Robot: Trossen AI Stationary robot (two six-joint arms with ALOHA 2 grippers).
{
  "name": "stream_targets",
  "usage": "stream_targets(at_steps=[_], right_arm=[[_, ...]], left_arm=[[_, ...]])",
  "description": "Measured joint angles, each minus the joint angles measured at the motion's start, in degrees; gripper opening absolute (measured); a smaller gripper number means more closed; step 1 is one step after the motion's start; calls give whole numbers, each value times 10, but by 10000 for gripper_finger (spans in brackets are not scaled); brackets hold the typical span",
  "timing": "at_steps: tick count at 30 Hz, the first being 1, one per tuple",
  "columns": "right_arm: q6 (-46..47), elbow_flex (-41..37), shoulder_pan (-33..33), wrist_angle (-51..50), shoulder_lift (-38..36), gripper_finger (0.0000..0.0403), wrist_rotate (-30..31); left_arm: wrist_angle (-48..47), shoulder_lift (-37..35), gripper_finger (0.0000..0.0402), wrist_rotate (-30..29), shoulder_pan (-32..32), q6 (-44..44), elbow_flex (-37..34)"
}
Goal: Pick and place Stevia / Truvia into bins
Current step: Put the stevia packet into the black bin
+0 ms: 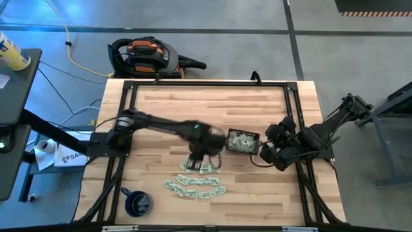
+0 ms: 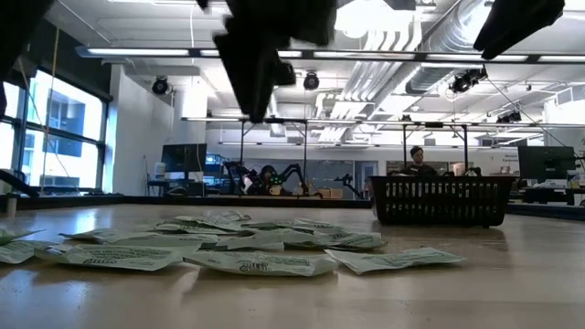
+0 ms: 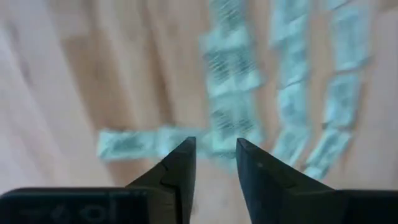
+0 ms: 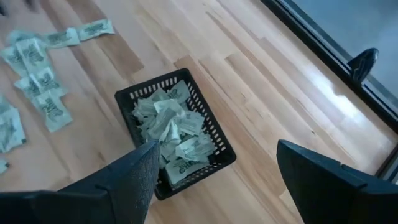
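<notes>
Sachets (image 3: pixel 233 118) beneath left claw (image 3: pixel 216 155)

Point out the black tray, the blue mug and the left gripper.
black tray (image 4: pixel 209 127): right wrist view, on its perforated side wall.
blue mug (image 1: pixel 137 203): high view, on its round body.
left gripper (image 3: pixel 216 158): left wrist view, midway between its open fingertips, above the sachets.

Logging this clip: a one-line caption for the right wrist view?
Open right gripper above black tray of green sachets; more sachets on the wooden table.
</notes>
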Motion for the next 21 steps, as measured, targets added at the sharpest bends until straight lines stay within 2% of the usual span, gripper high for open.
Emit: stream_targets(at_steps=[3,8,11,13,16,21], right_arm=[[-11,0,0,9,0,312,-15],[-48,0,0,48,0,312,-34],[-87,0,0,85,2,312,-39],[-122,0,-6,115,8,312,-48],[-159,0,-19,149,25,312,-81],[-161,0,-35,162,62,312,-109]], left_arm=[[69,-77,131,-3,-48,-54,-109],[201,-208,113,-45,-143,-229,-312],[272,-258,112,-51,-201,-284,-410],[330,-274,118,-52,-236,-297,-454],[368,-276,135,-56,-275,-314,-496],[375,-266,189,-99,-292,-362,-532]])
